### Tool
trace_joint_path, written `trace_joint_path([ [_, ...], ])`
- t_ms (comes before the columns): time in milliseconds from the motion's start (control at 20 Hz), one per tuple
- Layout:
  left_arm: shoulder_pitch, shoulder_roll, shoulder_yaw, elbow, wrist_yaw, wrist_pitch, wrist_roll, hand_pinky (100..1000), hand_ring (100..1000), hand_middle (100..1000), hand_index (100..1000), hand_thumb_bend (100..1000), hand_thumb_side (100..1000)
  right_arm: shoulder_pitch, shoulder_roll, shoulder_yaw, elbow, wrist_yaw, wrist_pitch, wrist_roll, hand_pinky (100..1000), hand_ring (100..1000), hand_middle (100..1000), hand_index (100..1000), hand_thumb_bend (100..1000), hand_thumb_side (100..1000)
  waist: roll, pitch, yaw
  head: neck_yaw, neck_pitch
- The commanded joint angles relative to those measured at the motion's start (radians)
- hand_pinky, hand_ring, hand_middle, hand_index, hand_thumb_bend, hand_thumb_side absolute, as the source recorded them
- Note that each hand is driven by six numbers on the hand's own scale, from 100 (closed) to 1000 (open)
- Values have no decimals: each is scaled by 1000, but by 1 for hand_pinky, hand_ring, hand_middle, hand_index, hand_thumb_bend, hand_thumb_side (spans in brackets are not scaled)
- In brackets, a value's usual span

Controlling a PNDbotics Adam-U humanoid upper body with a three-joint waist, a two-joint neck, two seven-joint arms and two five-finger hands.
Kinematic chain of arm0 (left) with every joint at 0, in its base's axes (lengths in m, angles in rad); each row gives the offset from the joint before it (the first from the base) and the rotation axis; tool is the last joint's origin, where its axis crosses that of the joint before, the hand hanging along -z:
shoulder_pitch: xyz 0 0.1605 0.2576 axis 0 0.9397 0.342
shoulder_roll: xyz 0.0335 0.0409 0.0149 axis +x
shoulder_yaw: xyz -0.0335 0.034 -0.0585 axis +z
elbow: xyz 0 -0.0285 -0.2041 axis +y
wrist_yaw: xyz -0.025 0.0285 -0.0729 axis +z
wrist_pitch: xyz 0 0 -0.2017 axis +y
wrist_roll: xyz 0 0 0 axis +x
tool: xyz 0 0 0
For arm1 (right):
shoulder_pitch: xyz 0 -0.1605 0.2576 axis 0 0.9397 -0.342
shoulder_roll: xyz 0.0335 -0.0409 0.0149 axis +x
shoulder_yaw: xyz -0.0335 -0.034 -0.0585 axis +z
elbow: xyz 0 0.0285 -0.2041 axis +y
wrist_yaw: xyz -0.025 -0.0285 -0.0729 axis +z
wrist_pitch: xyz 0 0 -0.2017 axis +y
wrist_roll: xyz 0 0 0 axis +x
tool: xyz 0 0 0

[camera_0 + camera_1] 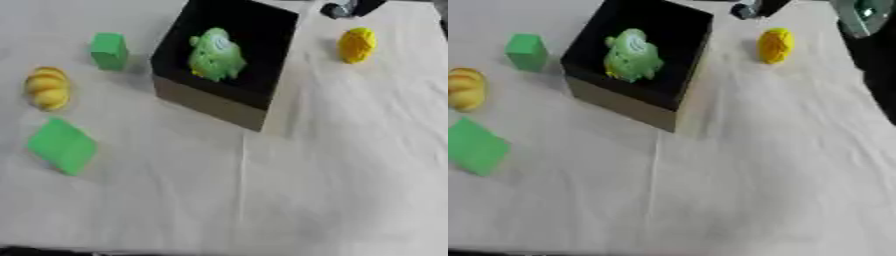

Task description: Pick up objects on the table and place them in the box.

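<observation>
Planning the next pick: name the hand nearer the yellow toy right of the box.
Right: the right hand shows at the top edge, just beyond the yellow toy; the left hand shows nowhere.

A black-lined open box sits far centre, a green toy inside; left lie a green cube, a yellow ridged piece, a green block; far right, a yellow lump

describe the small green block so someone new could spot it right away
Start at the black box in the middle of the white tablecloth, then look just to its left. The small green cube stands there, upright and boxy, farther back than the striped yellow toy and the bigger, flat tilted green block.
</observation>
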State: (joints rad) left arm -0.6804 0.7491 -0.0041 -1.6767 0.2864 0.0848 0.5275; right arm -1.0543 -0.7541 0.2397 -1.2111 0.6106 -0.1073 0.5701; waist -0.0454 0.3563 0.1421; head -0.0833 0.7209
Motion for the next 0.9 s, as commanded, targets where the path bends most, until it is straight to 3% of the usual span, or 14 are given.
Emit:
trace_joint_path([
  [50, -11, 42, 15, -12, -3, 0, 4, 782, 864, 777, 936, 427, 567, 3, -71, -26, -23, -13, 0, 16, 946, 1000, 897, 909, 359, 203, 15, -20, -2, 4, 2],
  [400, -11, 38, 13, -14, -3, 1, 0, 781, 864, 777, 936, 425, 568, 18, -77, -20, 14, 33, -6, 32, 939, 992, 889, 899, 395, 118, 30, -13, -1, -5, -6],
  [900, -13, 32, 11, -14, 1, 4, -2, 781, 865, 774, 930, 416, 568, 41, -53, -12, 108, 94, -20, -1, 931, 982, 879, 890, 398, 100, 33, 6, 11, -11, -16],
])
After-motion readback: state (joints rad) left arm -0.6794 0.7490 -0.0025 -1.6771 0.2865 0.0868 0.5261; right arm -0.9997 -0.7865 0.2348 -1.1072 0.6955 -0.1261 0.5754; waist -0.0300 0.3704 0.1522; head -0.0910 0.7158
